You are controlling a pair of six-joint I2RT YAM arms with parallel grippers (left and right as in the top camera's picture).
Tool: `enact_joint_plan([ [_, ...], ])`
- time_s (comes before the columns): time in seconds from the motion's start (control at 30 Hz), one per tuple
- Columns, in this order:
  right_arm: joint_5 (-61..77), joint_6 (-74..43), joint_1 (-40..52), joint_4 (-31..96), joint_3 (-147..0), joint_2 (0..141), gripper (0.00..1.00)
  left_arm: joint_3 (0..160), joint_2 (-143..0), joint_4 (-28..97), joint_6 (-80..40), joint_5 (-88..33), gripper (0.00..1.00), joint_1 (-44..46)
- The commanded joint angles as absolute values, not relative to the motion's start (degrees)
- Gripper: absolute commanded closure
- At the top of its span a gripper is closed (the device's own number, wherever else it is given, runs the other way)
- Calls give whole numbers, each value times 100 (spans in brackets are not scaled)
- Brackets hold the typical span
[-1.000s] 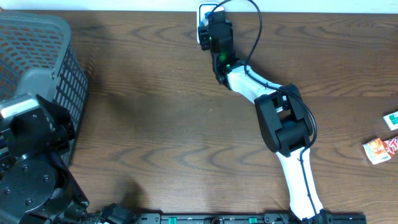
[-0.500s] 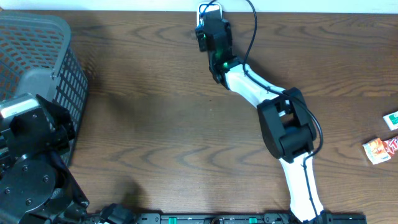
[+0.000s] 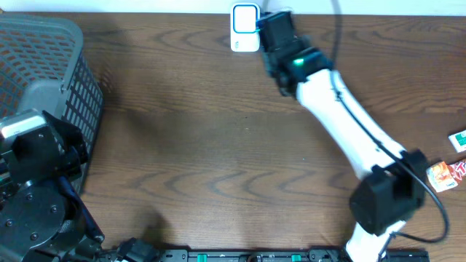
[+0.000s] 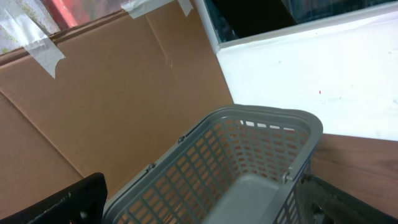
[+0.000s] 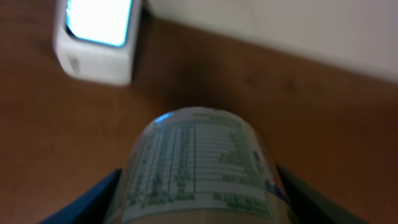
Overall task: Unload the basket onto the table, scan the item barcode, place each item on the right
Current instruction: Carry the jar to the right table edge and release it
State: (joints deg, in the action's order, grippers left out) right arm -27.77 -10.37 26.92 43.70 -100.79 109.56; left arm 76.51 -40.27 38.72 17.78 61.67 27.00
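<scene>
The item is a round container with a white label printed in green. My right gripper is shut on it, one dark finger on each side. A white scanner with a lit window stands on the table ahead and to the left of the item. In the overhead view the right gripper is at the table's far edge, just right of the scanner, and it hides the item. No barcode can be made out on the blurred label. My left gripper is open and holds nothing.
A grey plastic basket stands at the table's left end, right in front of the left gripper. Two small packets lie at the right edge: an orange one and a green-and-white one. Cardboard and a white wall rise behind the basket.
My right arm has swung right and drawn back and up. The held item moved from over the scanner to just right of it, so the scanner now shows whole. The left arm stayed still.
</scene>
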Motion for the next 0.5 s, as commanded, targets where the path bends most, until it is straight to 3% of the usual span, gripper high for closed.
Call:
enact_joint_plan([
  [0.0, -1833, -2117, 2174, 5092, -10158, 10545, 42, 7655, -4003, 3857, 1723, 6222, 2, 2681],
  [0.23, -882, -2167, 939, 6707, -10149, 10444, 41, 7655, -4003, 3857, 1723, 6219, 2, 2681],
  [0.47, -893, -1796, -458, 6932, -10149, 10462, 40, 7655, -4003, 3857, 1723, 6219, 2, 2681],
])
